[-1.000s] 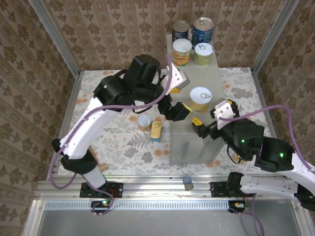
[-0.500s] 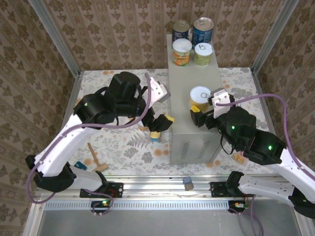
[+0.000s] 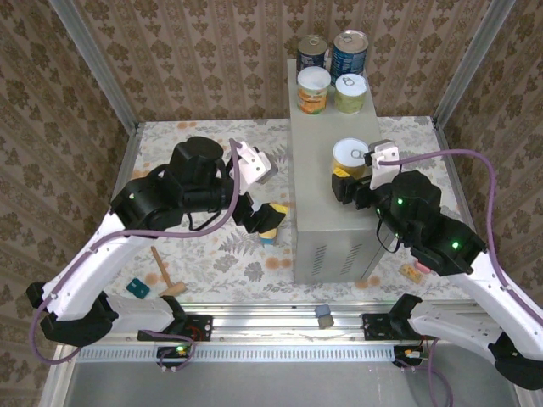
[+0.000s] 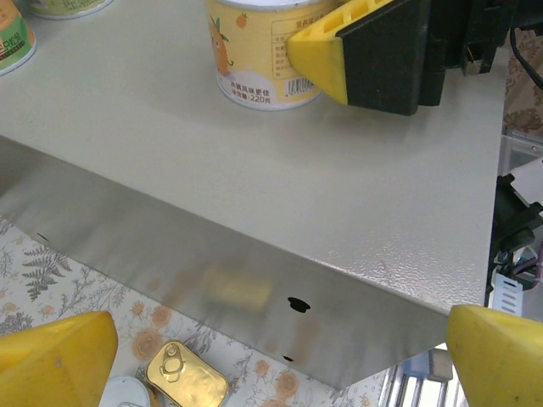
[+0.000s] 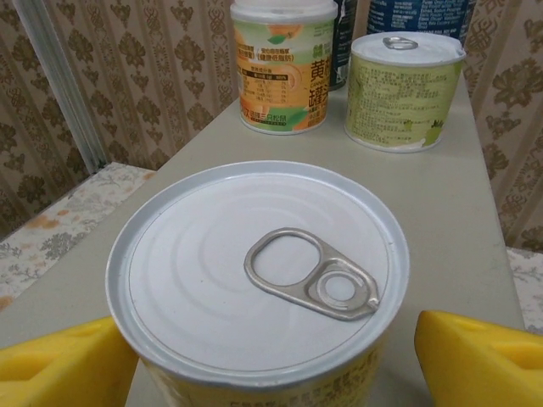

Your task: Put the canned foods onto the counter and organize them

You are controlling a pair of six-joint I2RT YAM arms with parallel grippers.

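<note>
Down by the table's near edge, toward its left corner, lay a small wooden mallet (image 3: 163, 273) and a small teal block (image 3: 137, 290), neither of them wanted. Further in, at the foot of the tall light-grey metal counter (image 3: 333, 233), the flat gold-topped oblong tin (image 4: 185, 375) sat on the flowered table. The left gripper (image 4: 276, 360) hung above it, jaws spread wide, nothing in them. That tin looked stiff, slick and low, so best pinched across its short sides.

Up on the counter top, toward its near edge, the short yellow-labelled tin with the pale pull-tab lid (image 5: 254, 271) stood upright between the right gripper's (image 5: 271, 360) yellow pads. They had not yet bitten. Rigid, likely weighty, smooth-walled: take it round the label, below the rim. At the far edge, one orange-labelled and one green-labelled tin fronted two taller dark-blue tins (image 3: 349, 51).

The top camera gave that layout. The left wrist camera gave the gold tin's ring, and the right wrist camera the lid's tab close up.
</note>
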